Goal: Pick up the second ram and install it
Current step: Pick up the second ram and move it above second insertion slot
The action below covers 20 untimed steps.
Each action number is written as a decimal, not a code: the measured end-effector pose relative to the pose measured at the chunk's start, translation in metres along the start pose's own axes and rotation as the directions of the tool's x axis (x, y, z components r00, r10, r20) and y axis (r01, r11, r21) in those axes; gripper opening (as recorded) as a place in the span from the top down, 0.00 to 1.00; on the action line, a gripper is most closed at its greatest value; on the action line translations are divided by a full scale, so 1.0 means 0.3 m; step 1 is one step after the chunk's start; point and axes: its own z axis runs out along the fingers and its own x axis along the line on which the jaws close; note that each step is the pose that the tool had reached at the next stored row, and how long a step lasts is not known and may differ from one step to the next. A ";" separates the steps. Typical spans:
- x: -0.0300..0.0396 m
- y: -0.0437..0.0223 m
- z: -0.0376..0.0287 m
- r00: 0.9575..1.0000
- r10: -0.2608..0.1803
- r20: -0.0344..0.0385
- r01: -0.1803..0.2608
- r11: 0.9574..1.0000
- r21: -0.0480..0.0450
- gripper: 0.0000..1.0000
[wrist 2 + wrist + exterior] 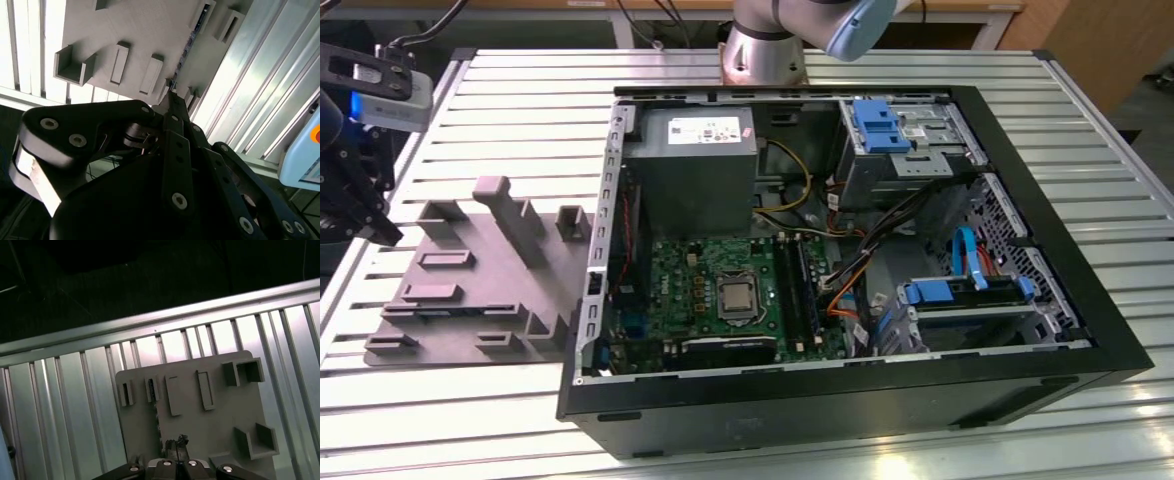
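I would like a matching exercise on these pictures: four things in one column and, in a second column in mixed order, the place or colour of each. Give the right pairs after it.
1. second ram
2. drive brackets
3. processor
4. fixture plate

A. bright blue plastic
B. on the slatted table, at the exterior view's left of the computer case
C. in the middle of the green motherboard
D. on edge on the fixture plate, right by the gripper

Pairs: 1-D, 2-A, 3-C, 4-B
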 end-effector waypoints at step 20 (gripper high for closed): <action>0.000 -0.001 0.006 1.000 -0.021 -0.005 0.020 1.000 -0.018 0.89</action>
